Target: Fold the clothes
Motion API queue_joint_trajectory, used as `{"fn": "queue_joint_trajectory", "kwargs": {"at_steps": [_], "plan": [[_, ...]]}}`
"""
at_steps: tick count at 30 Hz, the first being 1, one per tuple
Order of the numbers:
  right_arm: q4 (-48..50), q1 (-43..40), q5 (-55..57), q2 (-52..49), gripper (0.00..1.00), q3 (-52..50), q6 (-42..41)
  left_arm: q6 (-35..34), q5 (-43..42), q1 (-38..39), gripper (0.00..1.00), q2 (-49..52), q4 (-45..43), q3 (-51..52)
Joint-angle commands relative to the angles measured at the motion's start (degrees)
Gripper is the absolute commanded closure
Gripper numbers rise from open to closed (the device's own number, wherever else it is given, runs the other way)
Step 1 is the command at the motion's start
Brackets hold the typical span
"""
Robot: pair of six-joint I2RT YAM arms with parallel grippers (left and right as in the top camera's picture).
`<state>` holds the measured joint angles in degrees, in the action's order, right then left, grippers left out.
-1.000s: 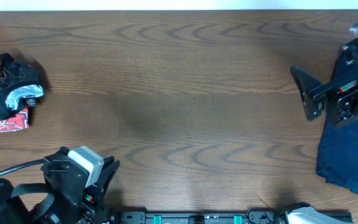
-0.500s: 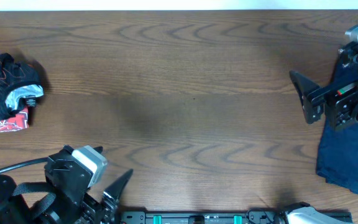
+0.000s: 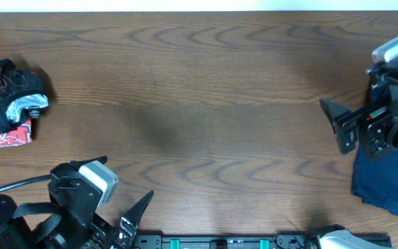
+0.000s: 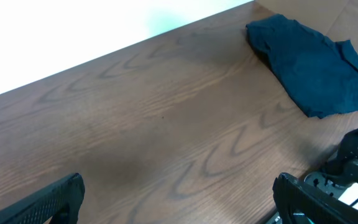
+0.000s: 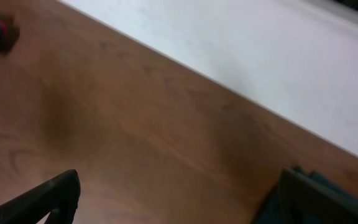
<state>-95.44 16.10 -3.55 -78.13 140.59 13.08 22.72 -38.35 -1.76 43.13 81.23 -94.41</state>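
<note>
Count: 2 garments. 1 crumpled black jersey with red and pale patches (image 3: 5, 104) lies at the left edge of the brown wood-grain table (image 3: 206, 104). 1 dark blue cloth (image 4: 309, 62) lies at the right edge. My left claw (image 4: 176, 208) and right claw (image 5: 179, 205) are both spread wide, gripping nothing. A plain white surface (image 5: 260, 50) runs beyond the far edge.

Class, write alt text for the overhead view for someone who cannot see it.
Seen from above, a wooden table has a bundled black jersey at its left edge and a dark blue garment at its right. The left tool, at the front edge, and the right tool, over the blue garment, are both open and empty.
</note>
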Motion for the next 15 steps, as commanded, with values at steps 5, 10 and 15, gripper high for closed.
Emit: {"fn": "queue_joint_trajectory", "kwargs": {"at_steps": [5,10,15], "plan": [[-1.8,-0.3,0.5,0.1,0.01,-0.1,0.7,-3.3,0.3,0.2,0.02,0.5,-0.1,0.3],[-1.8,-0.3,0.5,0.1,0.01,-0.1,0.7,-13.0,3.0,0.2,0.16,0.5,-3.4,0.3],[-1.8,-0.3,0.5,0.1,0.01,-0.1,0.7,-38.7,21.9,0.2,0.02,0.5,-13.8,0.3]]}}
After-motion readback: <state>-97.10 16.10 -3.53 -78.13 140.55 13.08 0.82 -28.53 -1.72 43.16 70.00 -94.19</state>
